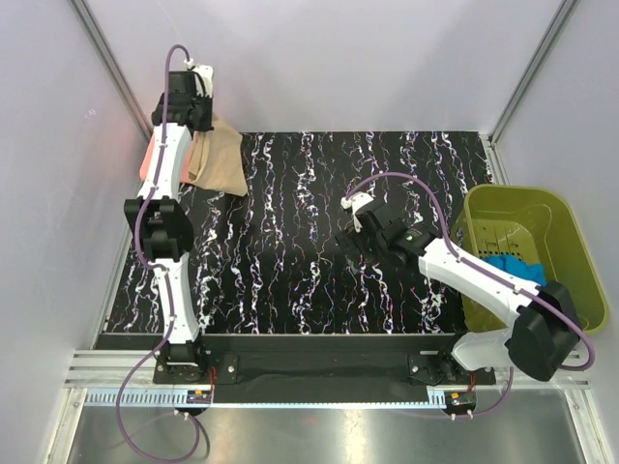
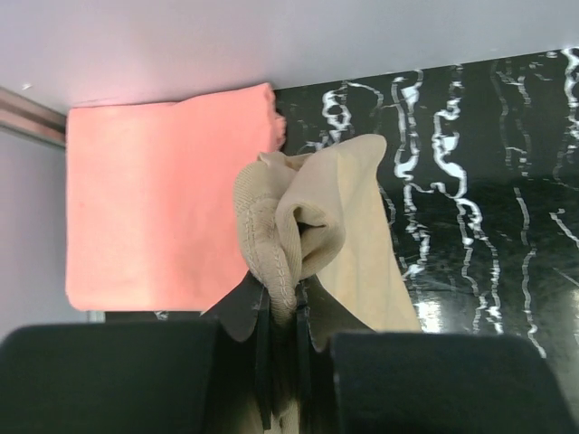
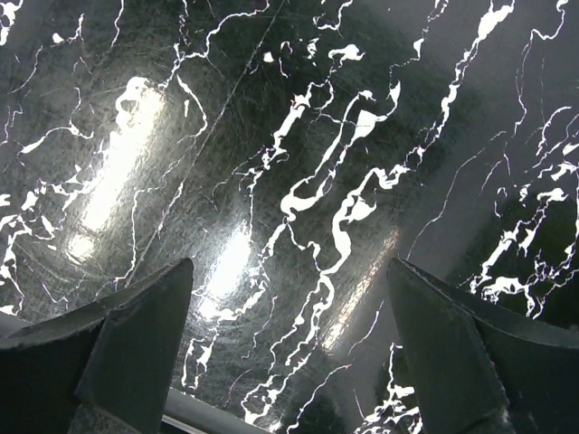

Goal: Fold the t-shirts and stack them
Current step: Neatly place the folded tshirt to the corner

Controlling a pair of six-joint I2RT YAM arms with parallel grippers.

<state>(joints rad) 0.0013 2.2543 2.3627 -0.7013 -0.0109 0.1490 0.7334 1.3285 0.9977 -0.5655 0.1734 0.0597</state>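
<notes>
1. Black, white-veined mat [image 1: 290, 242] under pale grey walls; olive-green basket [image 1: 566, 208] at its edge, well apart from the salmon-pink t-shirt [image 2: 154, 208].
2. Stacking step, I judge; left gripper [image 2: 285, 316] pinched tight on the tan-beige t-shirt [image 2: 317, 217], bunched just beside the folded salmon-pink t-shirt.
3. Right gripper [image 3: 289, 271] spread wide, holding nothing, well apart from the salmon-pink t-shirt.
4. Next move probably calls for laying tan squarely on pink, then letting go.

The left arm [image 1: 164, 164] stretches far forward along the left side, its left gripper [image 2: 282, 316] pinched tight on a bunch of the tan-beige t-shirt [image 2: 317, 226], while the right arm [image 1: 474, 275] bends low toward the middle, its right gripper [image 3: 289, 271] spread wide and holding nothing.
</notes>
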